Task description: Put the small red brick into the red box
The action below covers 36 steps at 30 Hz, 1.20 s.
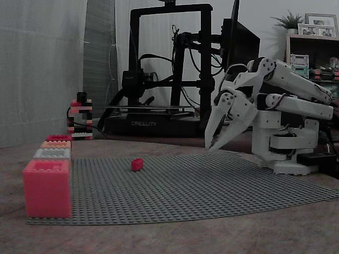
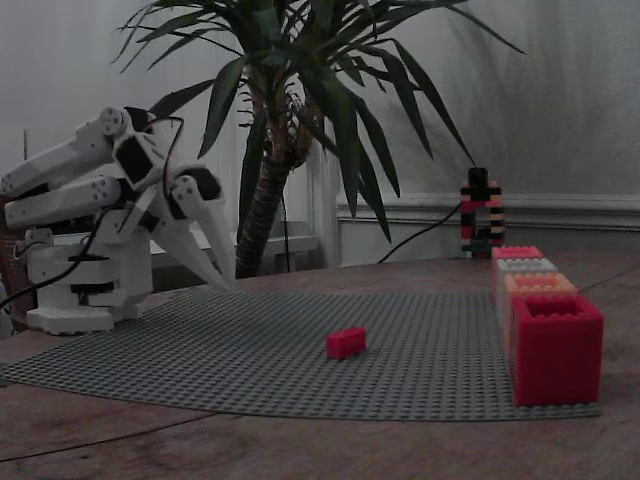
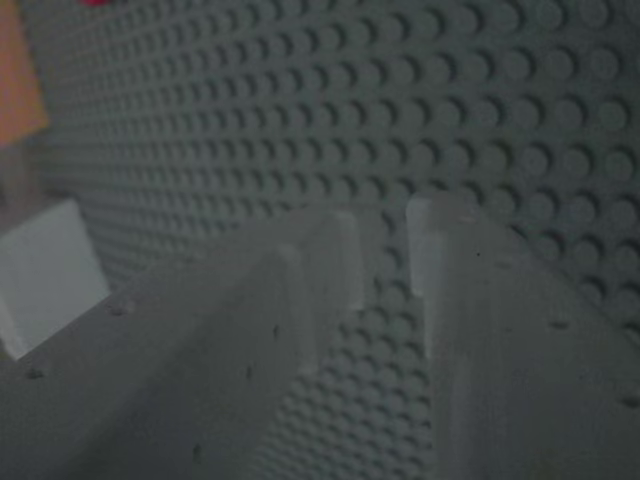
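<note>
Wrist view: gripper (image 3: 385, 235), both fingers (image 3: 470, 340) blurred by closeness and cut off by the bottom edge; a narrow slit parts the tips, its true width unclear; red sliver (image 3: 95, 3) at the top edge, orange patch (image 3: 18, 90) and pale block (image 3: 45, 275) at the left edge, each cut off, shape not readable.
Fixed views: arm (image 2: 60, 160), rear cut off by the left edge; baseplate (image 1: 212, 185), near right corner runs out at the picture's right edge; red box (image 2: 556, 350), inside hidden by its own walls in both fixed views; row of boxes (image 2: 540, 283) behind it along the baseplate edge, largely covered one by another; small red brick (image 1: 137, 164), studs too small to count.
</note>
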Available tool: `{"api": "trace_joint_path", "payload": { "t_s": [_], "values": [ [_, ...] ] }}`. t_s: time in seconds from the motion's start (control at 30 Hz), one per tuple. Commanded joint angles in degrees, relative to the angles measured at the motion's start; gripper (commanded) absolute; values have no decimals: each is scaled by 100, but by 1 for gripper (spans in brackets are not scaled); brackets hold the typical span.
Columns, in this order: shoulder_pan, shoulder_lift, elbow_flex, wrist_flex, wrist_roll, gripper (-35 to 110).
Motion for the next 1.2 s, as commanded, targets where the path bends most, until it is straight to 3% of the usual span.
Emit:
{"api": "trace_joint_path", "payload": {
  "t_s": [0.0,0.77,1.0,1.17],
  "values": [
    [-141,44,18,97,-70,0],
    [-149,-18,18,-53,9,0],
    [431,-3023,-1547,-1257,9,0],
    [870,-5353,-3480,-1283,-114,1]
  ]
}}
